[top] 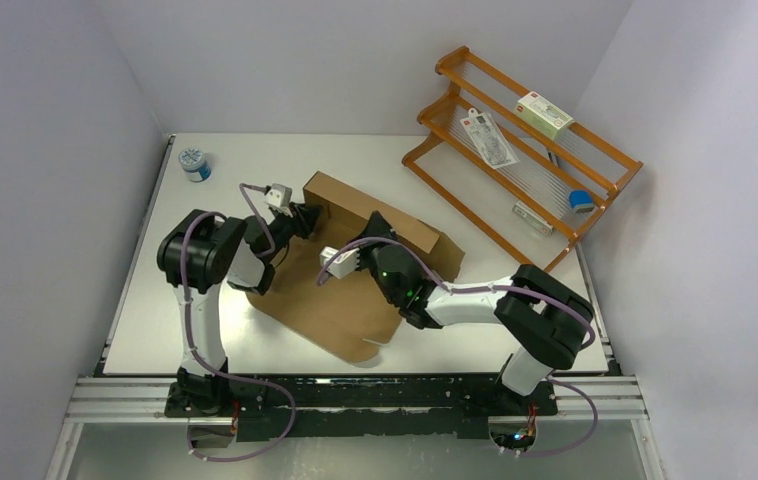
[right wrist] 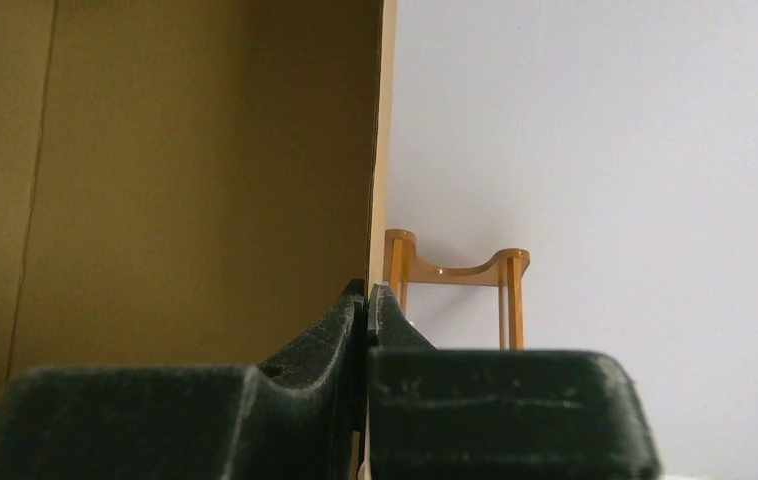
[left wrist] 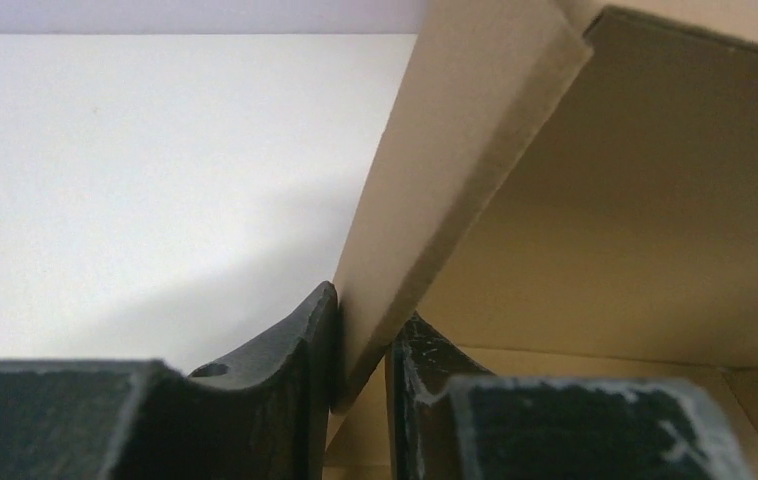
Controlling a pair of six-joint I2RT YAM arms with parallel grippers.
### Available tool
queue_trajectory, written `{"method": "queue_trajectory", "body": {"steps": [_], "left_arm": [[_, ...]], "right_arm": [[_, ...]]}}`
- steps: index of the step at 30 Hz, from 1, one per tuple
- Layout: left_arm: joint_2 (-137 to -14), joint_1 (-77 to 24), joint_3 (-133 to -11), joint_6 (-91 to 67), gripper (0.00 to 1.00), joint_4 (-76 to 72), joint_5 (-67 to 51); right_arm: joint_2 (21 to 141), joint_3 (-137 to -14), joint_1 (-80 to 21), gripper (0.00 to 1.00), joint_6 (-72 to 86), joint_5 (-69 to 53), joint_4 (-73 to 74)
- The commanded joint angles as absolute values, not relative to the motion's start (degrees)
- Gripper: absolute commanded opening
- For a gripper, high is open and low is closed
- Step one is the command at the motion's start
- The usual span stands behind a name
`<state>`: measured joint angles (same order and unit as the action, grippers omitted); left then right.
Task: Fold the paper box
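White counter (top: 150, 310), lilac room walls (top: 45, 150), wooden rack (top: 530, 160) at the far right. Your paper box (top: 340, 305) sits mid-counter, half up: the base panel lies flat and the long back panel is raised on the side toward the rack. Left end effector (left wrist: 360, 335) is closing on a slanting flap at the box's far-left corner, and the flap runs up and right from between the fingers. Right end effector (right wrist: 367, 300) is clamped on the thin edge of the upright panel, cardboard to its left in the wrist view (the grip looks shallow, right at the edge).

Risks, as I judge them:
- Move the arms unevenly and the panel twists or creases off its score line.
- The shallow right pinch slips and the panel drops flat.
- The base isn't pinned, so the sheet may slide on the counter.

Both end effectors sit on the box's far side. The base panel lies nearer the arm bases.
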<state>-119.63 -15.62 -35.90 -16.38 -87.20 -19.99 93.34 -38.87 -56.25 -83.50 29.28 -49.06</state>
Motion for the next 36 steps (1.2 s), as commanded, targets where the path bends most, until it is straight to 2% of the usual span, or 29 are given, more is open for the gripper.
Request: {"method": "queue_trajectory", "body": {"steps": [1,14,22,26,32,36], "left_arm": [[-120.8,-16.9,-35.5,-17.2,0.25,-103.2,-11.0],[-117.6,-24.4,-30.4,-13.5,0.3,-105.0,13.5],[-116.3,-26.8,-28.1,-18.9,0.34,-104.9,26.1],[-114.8,-28.9,-27.7,-18.0,0.43,-104.9,33.7],[-113.6,-29.9,-26.9,-21.2,0.47,-104.9,39.5],[-113.4,-30.0,-27.8,-19.2,0.63,-104.9,35.8]], "right_arm": [[93.1,-39.1,-56.7,0.0,-80.2,25.9,-41.2],[92.9,-38.9,-56.7,0.0,-79.2,26.5,-40.5],[92.6,-38.4,-56.7,0.0,-78.5,27.2,-40.6],[92.2,-38.5,-56.7,0.0,-77.7,27.0,-39.5],[92.0,-38.9,-56.7,0.0,-76.6,26.8,-38.5],[91.4,-38.9,-56.7,0.0,-75.9,26.3,-36.9]]}}
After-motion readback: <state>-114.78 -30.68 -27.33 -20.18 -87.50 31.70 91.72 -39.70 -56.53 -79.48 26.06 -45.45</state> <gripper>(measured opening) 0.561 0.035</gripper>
